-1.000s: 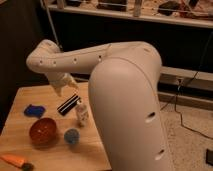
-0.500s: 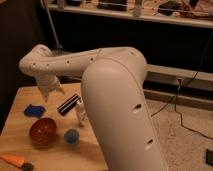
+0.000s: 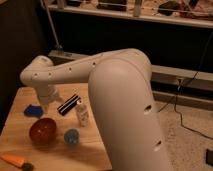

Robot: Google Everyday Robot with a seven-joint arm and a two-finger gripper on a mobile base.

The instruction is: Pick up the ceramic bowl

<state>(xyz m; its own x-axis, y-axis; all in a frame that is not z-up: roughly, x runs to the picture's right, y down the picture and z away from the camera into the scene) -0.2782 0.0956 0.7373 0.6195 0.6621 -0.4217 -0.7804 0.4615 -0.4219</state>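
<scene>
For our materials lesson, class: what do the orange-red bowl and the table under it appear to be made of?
The bowl: probably glazed ceramic; glossy orange-red with a darker rim. The table: seemingly wood; matt, pale tan top. The gripper hangs over the table beyond the bowl, apart from it.

One ceramic bowl [image 3: 42, 131]; one cup [image 3: 71, 136]; one carrot [image 3: 12, 160]; one bottle [image 3: 82, 113]
</scene>
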